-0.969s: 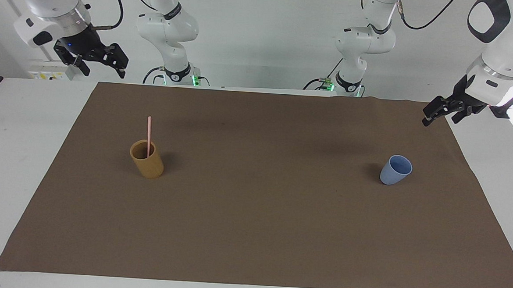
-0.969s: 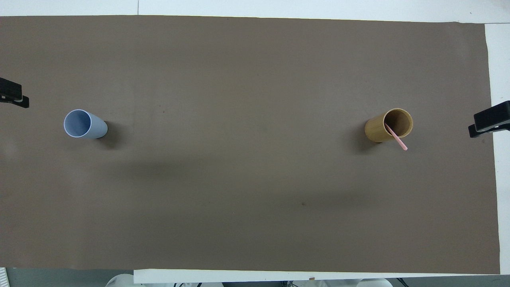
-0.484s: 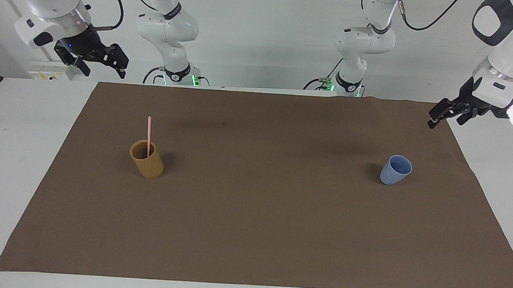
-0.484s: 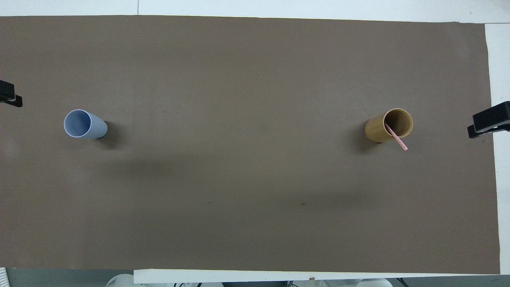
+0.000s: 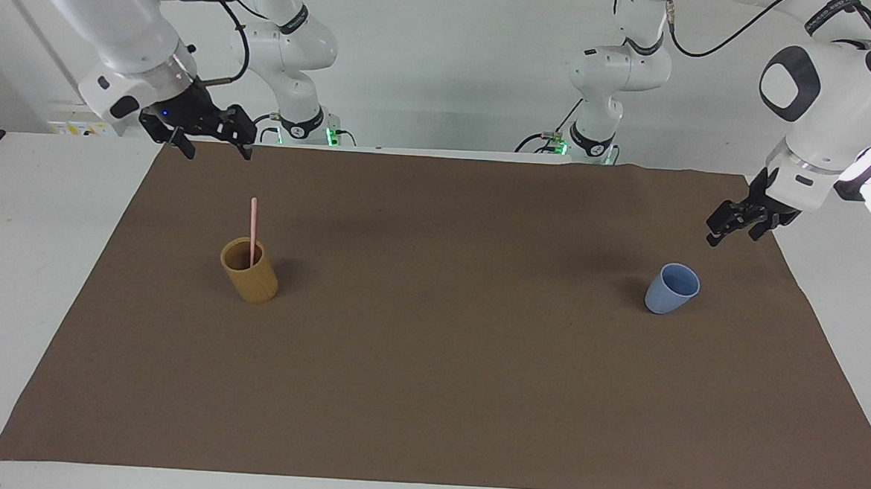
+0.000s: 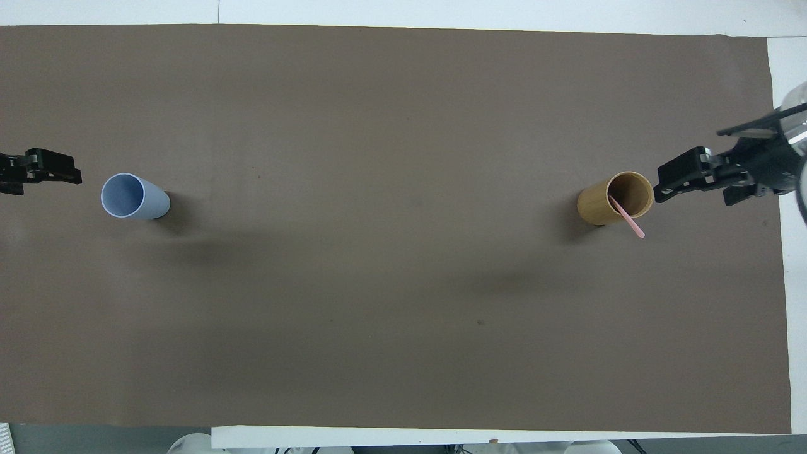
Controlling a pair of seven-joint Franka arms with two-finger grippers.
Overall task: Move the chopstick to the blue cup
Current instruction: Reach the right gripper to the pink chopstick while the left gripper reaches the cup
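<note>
A pale pink chopstick (image 5: pixel 252 224) stands in the tan cup (image 5: pixel 251 278), leaning on its rim; it also shows in the overhead view (image 6: pixel 628 221), in the tan cup (image 6: pixel 592 205). The blue cup (image 5: pixel 670 290) stands upright and empty toward the left arm's end of the table, and shows in the overhead view too (image 6: pixel 129 195). My right gripper (image 5: pixel 217 146) (image 6: pixel 693 188) is open and empty, up in the air beside the tan cup. My left gripper (image 5: pixel 733 232) is open and empty, in the air beside the blue cup (image 6: pixel 39 173).
A brown mat (image 5: pixel 428 378) covers most of the white table. The two cups stand far apart on it, one toward each end.
Both grippers have moved inward and lower toward their cups, the right toward the tan cup, the left toward the blue cup. The cups and chopstick have not moved.
</note>
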